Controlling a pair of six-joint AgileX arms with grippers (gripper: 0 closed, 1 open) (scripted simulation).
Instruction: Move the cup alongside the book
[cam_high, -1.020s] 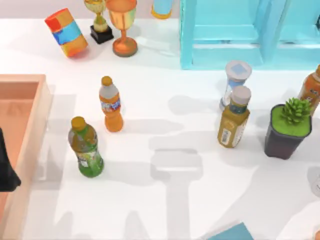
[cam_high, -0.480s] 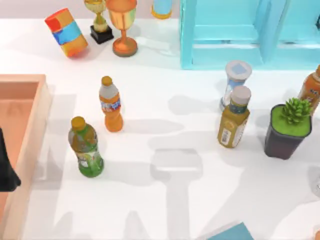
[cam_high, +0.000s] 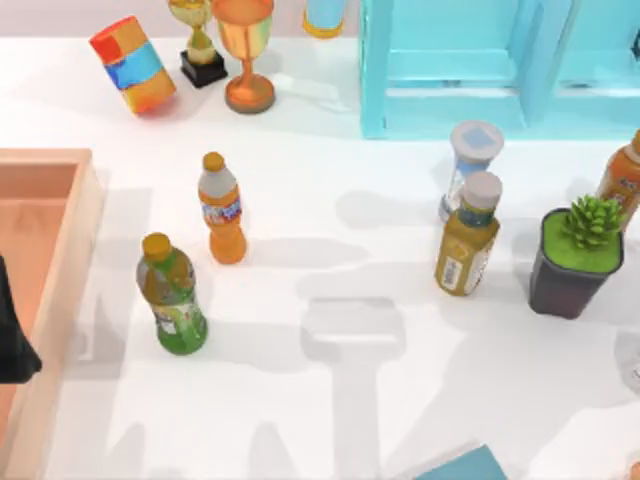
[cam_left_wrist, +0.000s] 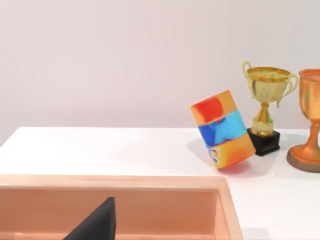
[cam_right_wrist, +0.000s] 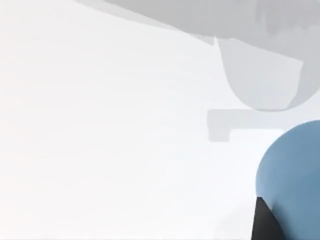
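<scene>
Cup (cam_right_wrist: 295, 175): mid-blue, rounded side close to the right wrist camera, over bare white table (cam_high: 330, 400); a dark fingertip (cam_right_wrist: 267, 222) of the right gripper right against its lower edge.
Right gripper: cannot tell whether spread, pressed together or pinching the cup.
Book (cam_high: 465, 466): teal-blue corner at the near edge of the table, right of centre, lying flat.
Left gripper: a dark finger (cam_left_wrist: 95, 225) over the inside of the wooden tray (cam_high: 75, 225) at the left side of the table; cannot tell whether spread or pressed together.
Green bottle (cam_high: 172, 295): upright, yellow cap, just right of the tray.
Orange bottle (cam_high: 221, 210): upright, just beyond and to the right of the green bottle, apart from it.
Striped can (cam_high: 133, 66): orange, blue and red bands, tilted, at the far left of the table.
Trophies: 2, far left of centre; small gold trophy (cam_high: 198, 45) on a black base, larger orange goblet (cam_high: 244, 50) just to its right.
Shelf (cam_high: 470, 70): turquoise frame along the far edge, right of centre.
Yellow bottle (cam_high: 468, 245): pale cap, upright, near side of the shelf.
White-capped jar (cam_high: 468, 165): just behind the yellow bottle.
Potted plant (cam_high: 577, 255): green succulent in a dark pot, right of the yellow bottle.
</scene>
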